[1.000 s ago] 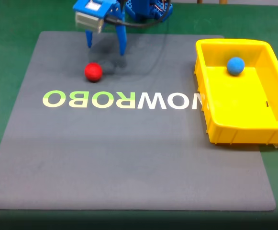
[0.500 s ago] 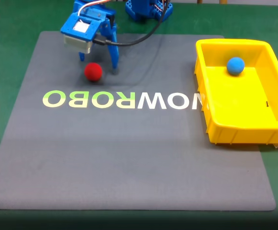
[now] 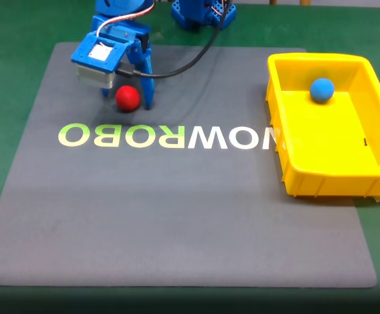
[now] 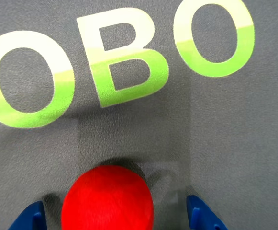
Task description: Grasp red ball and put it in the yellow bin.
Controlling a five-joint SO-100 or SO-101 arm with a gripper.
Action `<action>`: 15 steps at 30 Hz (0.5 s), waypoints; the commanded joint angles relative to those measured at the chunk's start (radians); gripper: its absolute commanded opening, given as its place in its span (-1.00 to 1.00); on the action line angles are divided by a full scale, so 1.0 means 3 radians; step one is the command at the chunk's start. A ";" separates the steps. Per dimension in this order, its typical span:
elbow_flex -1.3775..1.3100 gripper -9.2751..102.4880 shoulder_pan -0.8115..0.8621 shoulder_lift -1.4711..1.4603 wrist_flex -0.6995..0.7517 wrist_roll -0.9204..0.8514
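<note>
Claw straddling the red ball, grasp not yet made.

Fixed view: my claw [image 3: 127,101] is down on the grey mat [image 3: 176,216], fingers spread either side of the red ball [image 3: 128,97], so a squeeze should catch it. The yellow bin [image 3: 288,163] stands well apart at the right, a blue ball [image 3: 322,89] inside it.
Wrist view: red ball [image 4: 107,200] sits between my two blue fingertips [image 4: 203,218], nearer the left one, gaps showing on both sides. Claw [image 4: 115,218] released, gripping nothing. Ball on the mat [image 4: 225,134] just below the lettering [image 4: 124,62].
</note>
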 commanded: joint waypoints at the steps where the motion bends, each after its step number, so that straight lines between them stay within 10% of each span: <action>1: -0.0245 -0.24 -0.0015 0.0000 -0.0138 0.0087; 15: -0.0256 -0.43 -0.0107 -0.0077 -0.0240 0.0179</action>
